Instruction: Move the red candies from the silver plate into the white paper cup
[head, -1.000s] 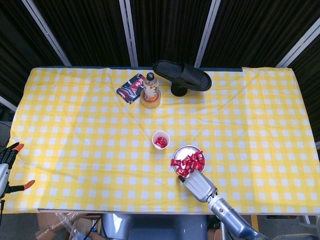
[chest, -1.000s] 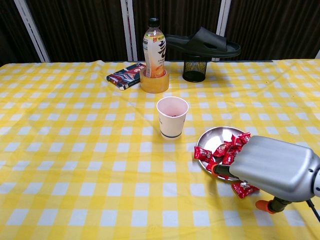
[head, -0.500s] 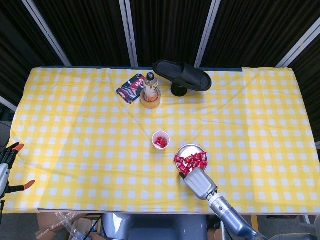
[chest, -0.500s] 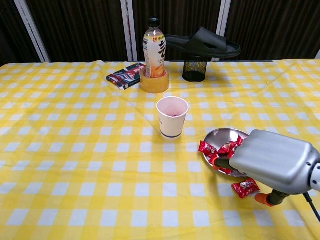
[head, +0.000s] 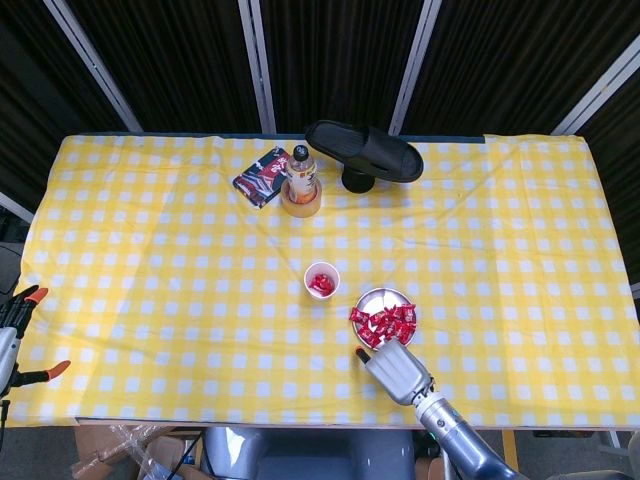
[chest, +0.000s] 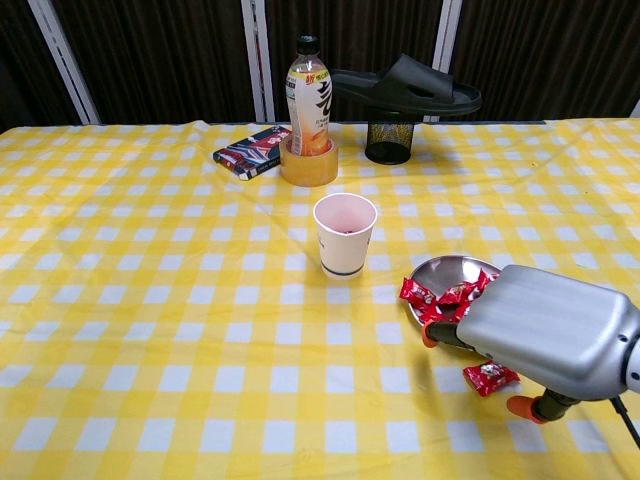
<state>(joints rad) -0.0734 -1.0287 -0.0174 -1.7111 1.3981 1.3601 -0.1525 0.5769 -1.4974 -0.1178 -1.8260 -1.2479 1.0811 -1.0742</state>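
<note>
One white paper cup (chest: 345, 235) serves as the landmark, upright near the middle of the yellow checked tablecloth (head: 150, 270), mouth up, with red candies (head: 320, 285) already inside; number in the cup cannot be told.

Beyond the cup and a little left: one dark packet (chest: 252, 151) lying flat, then one drink bottle (chest: 308, 93) standing in a tape roll (chest: 308, 165). Beyond the cup to the right: one black mesh holder (chest: 390, 139) with one black slipper (chest: 408, 86) laid across its top, long axis left to right.

Right of the cup and nearer: one silver plate (chest: 448, 270), a heap of red candies (chest: 440, 297) spilling over its near-left rim; too jumbled to count. One candy (chest: 490, 375) lies loose on the cloth, nearer than the plate, long axis roughly left to right.

Right hand (chest: 545, 330) lies over the plate's near side, one fingertip at the rim by the candies, the other on the cloth near the loose candy; whether it holds any candy I cannot tell. Left hand open and raised at the far left.
</note>
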